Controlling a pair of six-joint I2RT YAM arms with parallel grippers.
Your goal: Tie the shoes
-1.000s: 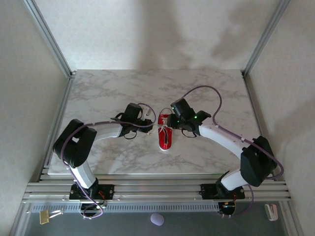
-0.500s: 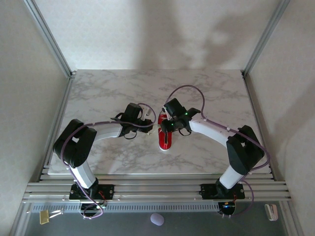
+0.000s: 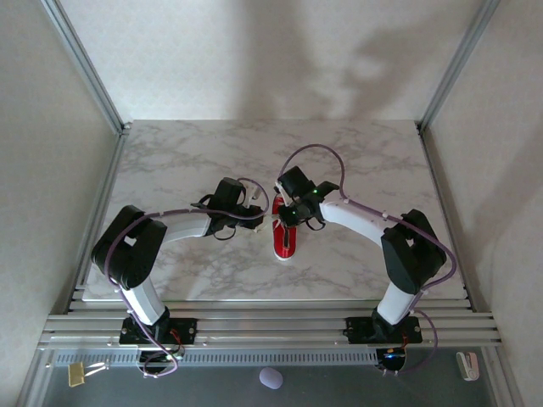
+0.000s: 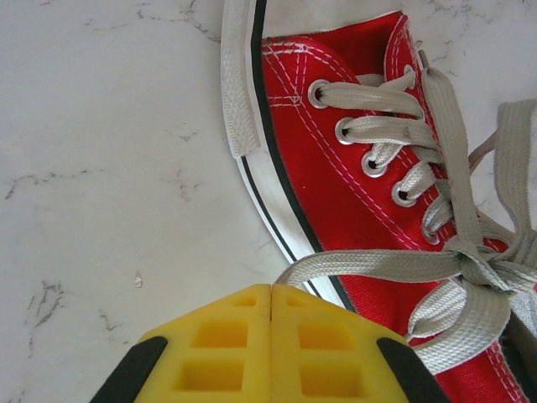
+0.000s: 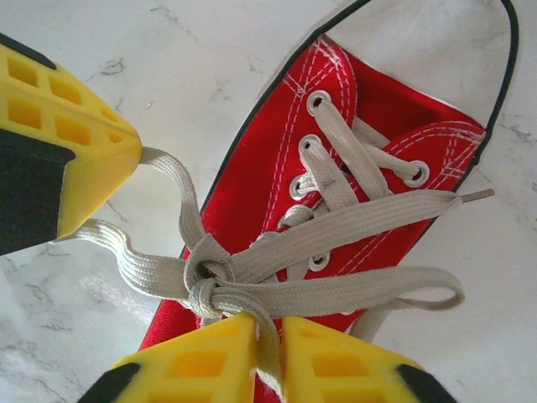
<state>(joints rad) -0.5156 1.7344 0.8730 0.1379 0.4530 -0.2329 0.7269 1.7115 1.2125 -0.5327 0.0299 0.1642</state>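
The red sneaker (image 3: 286, 243) lies mid-table, toe toward the arms. Its white laces (image 5: 352, 214) are drawn into a knot (image 5: 208, 277) over the tongue. My left gripper (image 4: 271, 287) sits at the shoe's left side, shut on a lace strand (image 4: 369, 265) that runs from its tip to the knot. In the right wrist view that left gripper's yellow finger (image 5: 75, 134) pinches the strand. My right gripper (image 5: 268, 323) hangs right over the knot, shut on a lace strand (image 5: 267, 357) coming out of it. From above, the left gripper (image 3: 265, 222) and right gripper (image 3: 282, 217) almost meet at the shoe's heel end.
The marble table (image 3: 187, 161) has bare surface on all sides of the shoe. Aluminium posts (image 3: 85, 64) and pale walls enclose it. A rail (image 3: 271, 326) runs along the near edge, with a small purple object (image 3: 271, 378) below it.
The right arm has folded in and its gripper has moved left, closing in over the shoe's knot. The left arm and the shoe have stayed put.
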